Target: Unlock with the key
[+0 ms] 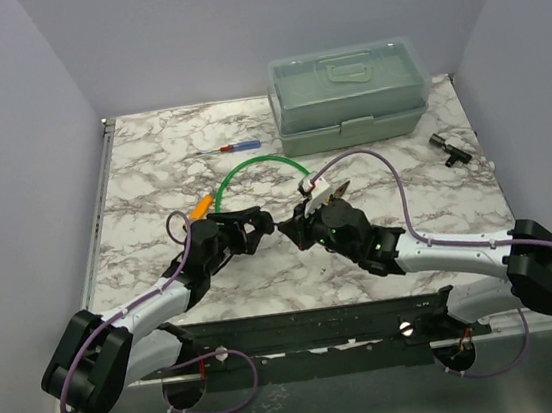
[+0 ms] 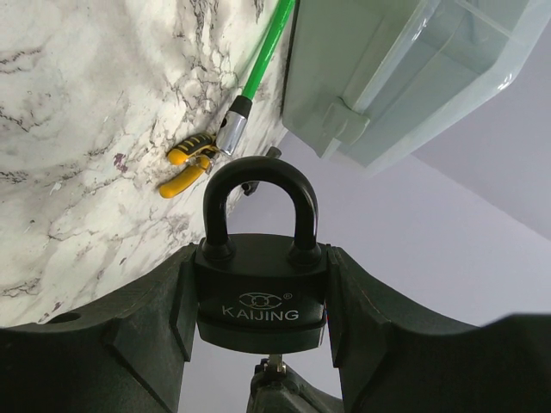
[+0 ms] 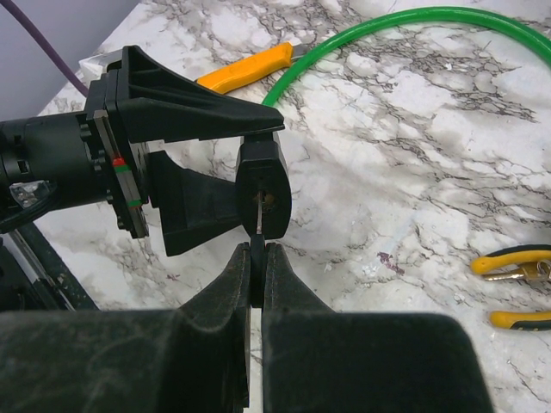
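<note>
One pale green toolbox [image 1: 350, 95] sits along the far edge of the table [image 1: 143, 188]. Near the middle of the table, we see the left gripper [image 1: 258, 221] clamped on a black KAIJING padlock [image 2: 261, 297], its shackle [image 2: 261, 176] seated in both holes. The right gripper [image 3: 256, 258] is pinched tight on the key [image 2: 274, 365], blade at the keyway and seemingly entering. We judge insertion underway; turning and freeing the shackle are left.

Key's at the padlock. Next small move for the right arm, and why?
Probably nudge the right pincer forward to seat the key: its silver blade meets the underside of the padlock held in the left pincer but shows outside it, and the shackle is shut.
</note>
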`<state>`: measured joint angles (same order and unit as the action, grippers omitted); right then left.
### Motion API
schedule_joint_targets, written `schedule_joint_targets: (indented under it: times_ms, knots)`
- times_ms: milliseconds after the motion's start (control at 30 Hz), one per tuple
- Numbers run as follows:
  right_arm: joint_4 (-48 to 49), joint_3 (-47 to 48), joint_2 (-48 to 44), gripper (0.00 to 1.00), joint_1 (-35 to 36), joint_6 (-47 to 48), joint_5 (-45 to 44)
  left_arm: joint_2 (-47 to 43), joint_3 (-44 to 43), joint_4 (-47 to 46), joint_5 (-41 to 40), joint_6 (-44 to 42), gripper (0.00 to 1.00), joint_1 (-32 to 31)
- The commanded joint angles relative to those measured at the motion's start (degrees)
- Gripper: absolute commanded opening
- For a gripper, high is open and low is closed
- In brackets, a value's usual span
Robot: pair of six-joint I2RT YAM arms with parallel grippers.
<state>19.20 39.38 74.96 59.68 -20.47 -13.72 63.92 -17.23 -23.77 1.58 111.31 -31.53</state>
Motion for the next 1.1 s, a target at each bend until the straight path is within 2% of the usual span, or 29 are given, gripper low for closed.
schedule_joint_targets:
  times_ms: [0,600,1067]
  knots:
    - [1.3,1.8,1.4,0.0,0.4,0.7,0.9,-1.6,-1.8,-4.6,1.9,1.6,0.0,-0.3]
    - [0.7,1.0,1.4,0.0,0.3,0.0,1.6,-2.8,-1.5,-4.5,0.2,1.8,0.0,-0.2]
    - [2.2,2.1,2.5,0.0,0.4,0.1,-2.6,-2.3,-1.9,-4.5,1.8,1.3,0.0,-0.2]
